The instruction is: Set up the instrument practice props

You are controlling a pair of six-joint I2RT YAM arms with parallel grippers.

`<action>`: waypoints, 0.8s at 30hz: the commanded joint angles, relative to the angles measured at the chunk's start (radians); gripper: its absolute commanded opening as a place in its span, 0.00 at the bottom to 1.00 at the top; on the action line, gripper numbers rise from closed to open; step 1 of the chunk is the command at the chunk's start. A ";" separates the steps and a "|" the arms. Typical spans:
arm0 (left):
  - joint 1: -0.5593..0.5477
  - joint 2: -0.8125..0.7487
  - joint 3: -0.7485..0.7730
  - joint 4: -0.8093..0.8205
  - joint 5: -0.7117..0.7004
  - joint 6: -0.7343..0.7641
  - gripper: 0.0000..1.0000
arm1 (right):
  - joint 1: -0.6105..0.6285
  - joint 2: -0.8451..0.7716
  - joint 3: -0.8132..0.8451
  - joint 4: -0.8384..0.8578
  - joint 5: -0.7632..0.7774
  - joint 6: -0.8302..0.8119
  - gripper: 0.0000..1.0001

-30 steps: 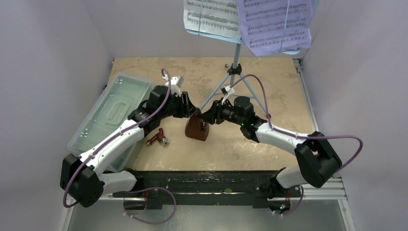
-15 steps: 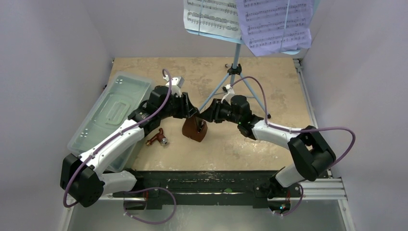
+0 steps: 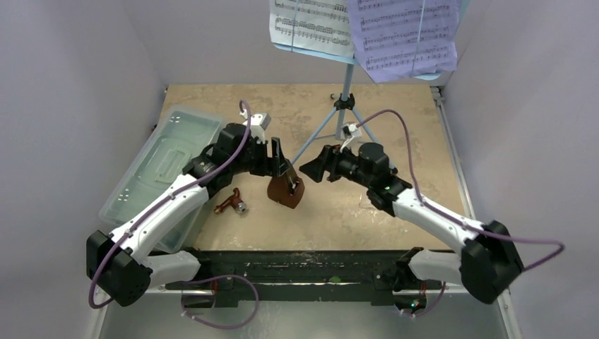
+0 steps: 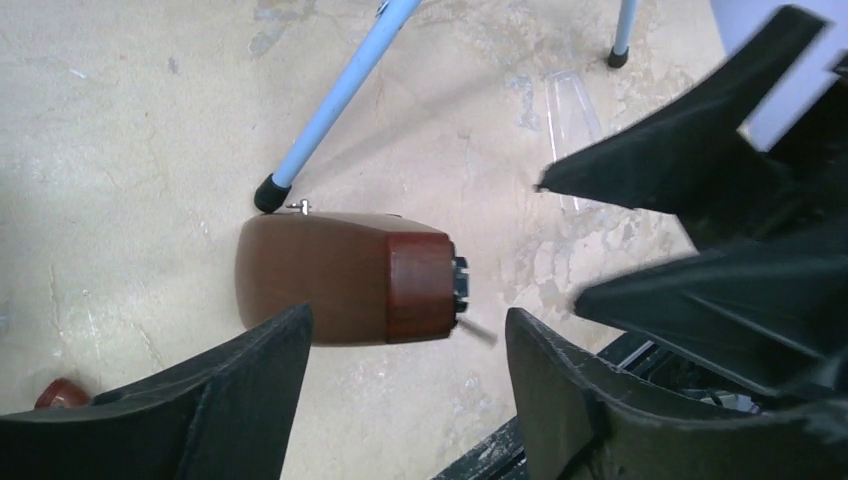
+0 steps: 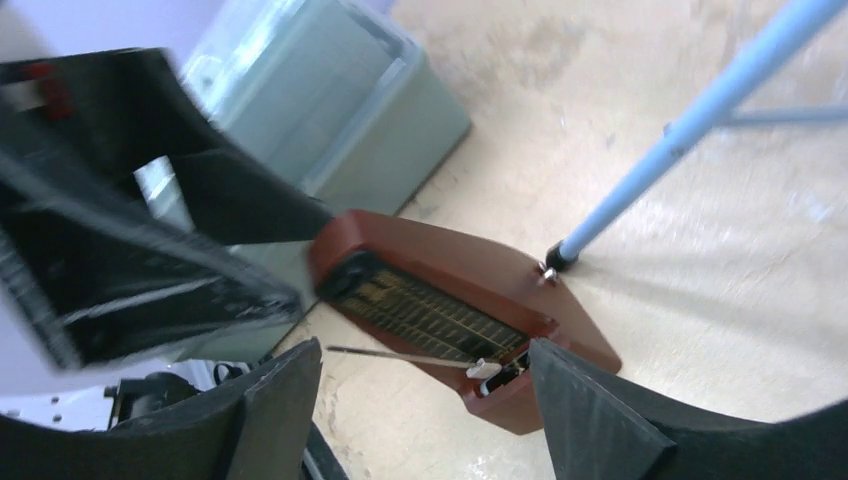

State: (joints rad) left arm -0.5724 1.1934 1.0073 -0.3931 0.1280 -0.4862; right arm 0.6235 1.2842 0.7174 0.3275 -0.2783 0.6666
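- Top view: the metronome [image 3: 285, 189] is sitting on the table [image 3: 424, 141] just off centre, toward 7 o'clock. I cannot tell whether it is standing square or leaning.
- The left claw [image 4: 405, 315] is hovering at the metronome's 11 o'clock with its fingers [image 4: 250, 400] spread. The brown body is showing in the gap past the tips, and I am seeing no pinch.
- The right claw [image 5: 425, 345] is hanging at the metronome's 2 o'clock, apart from it. Its fingers [image 5: 600, 420] are spread wide and holding nothing.
- Right wrist view: the metronome's scale face is lying bare, and its thin rod [image 5: 400, 355] is pointing out sideways from the face.
- Left wrist view: a clear cover [image 4: 572, 110] is lying flat on the table at the metronome's 1 o'clock, well apart from it.
- The music stand [image 3: 346, 78] is standing at the table's 12 o'clock. One light-blue leg is ending just beside the metronome's base.
- A white page [image 3: 311, 25] and a lilac page [image 3: 406, 39] are resting side by side on the stand's desk, with the lilac one at 3 o'clock of the white.
- A clear lidded box [image 3: 166, 166] is lying along the 9 o'clock edge of the table.
- A small brown and silver piece [image 3: 233, 203] is lying at the metronome's 9 o'clock, near the box.
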 commanded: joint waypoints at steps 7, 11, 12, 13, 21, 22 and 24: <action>-0.003 -0.227 0.298 -0.023 -0.046 0.115 0.81 | 0.003 -0.521 0.082 -0.394 0.188 -0.418 0.99; -0.004 -0.322 0.349 -0.007 -0.163 0.175 0.87 | 0.003 -0.658 0.157 -0.456 0.303 -0.474 0.99; -0.003 -0.343 0.359 -0.005 -0.191 0.189 0.89 | 0.003 -0.688 0.172 -0.466 0.345 -0.490 0.99; -0.004 -0.364 0.369 -0.002 -0.214 0.205 0.90 | 0.003 -0.713 0.189 -0.470 0.380 -0.507 0.99; -0.003 -0.465 0.460 0.010 -0.314 0.308 0.95 | 0.003 -0.843 0.298 -0.477 0.587 -0.616 0.99; -0.003 -0.469 0.474 0.005 -0.325 0.317 0.95 | 0.004 -0.852 0.310 -0.473 0.624 -0.613 0.99; -0.003 -0.477 0.493 0.001 -0.344 0.331 0.96 | 0.003 -0.862 0.326 -0.480 0.639 -0.606 0.99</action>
State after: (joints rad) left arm -0.5728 0.7235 1.4551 -0.3988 -0.1524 -0.2203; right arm 0.6247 0.4355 0.9947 -0.1249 0.2272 0.0990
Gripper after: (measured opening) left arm 0.947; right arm 0.987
